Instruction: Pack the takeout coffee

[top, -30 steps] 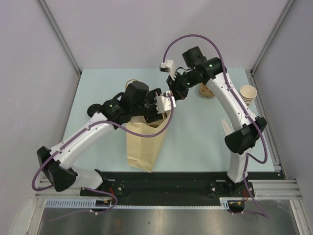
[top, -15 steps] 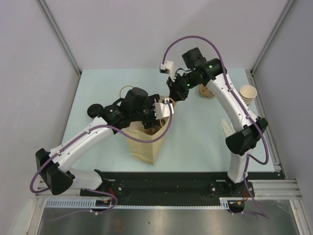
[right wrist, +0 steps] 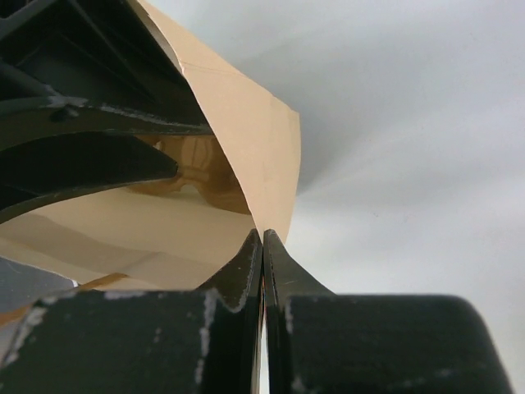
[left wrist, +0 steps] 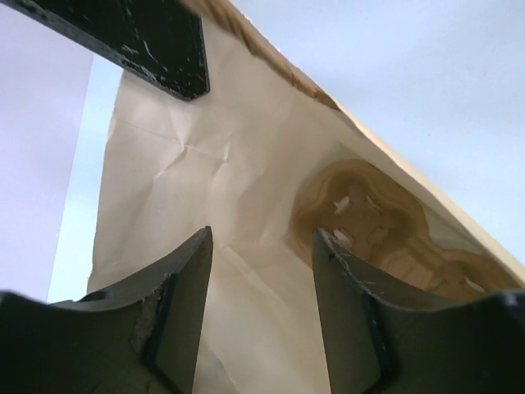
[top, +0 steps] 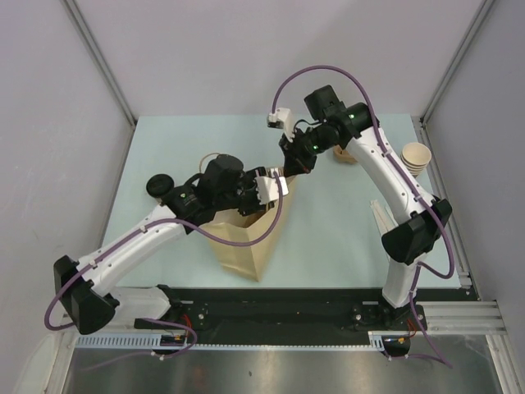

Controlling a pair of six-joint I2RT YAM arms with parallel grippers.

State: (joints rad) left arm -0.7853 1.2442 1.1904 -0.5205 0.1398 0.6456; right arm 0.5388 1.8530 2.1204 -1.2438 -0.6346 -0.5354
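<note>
You are at the step of holding the bag open. Your right gripper (right wrist: 262, 246) is pinched tight on the rim of the paper bag (top: 244, 250), which stands near the front edge of the tabletop (top: 164, 148). Your left gripper (left wrist: 262, 312) sits in the bag's mouth with its fingers apart, holding nothing (a brown lumpy shape (left wrist: 377, 222) shows deep inside; I cannot tell what it is). The takeout coffee (top: 417, 157) waits on the tabletop, just left of the bag. Next, I think, you must keep the mouth wide and send a free gripper to fetch it upright.
</note>
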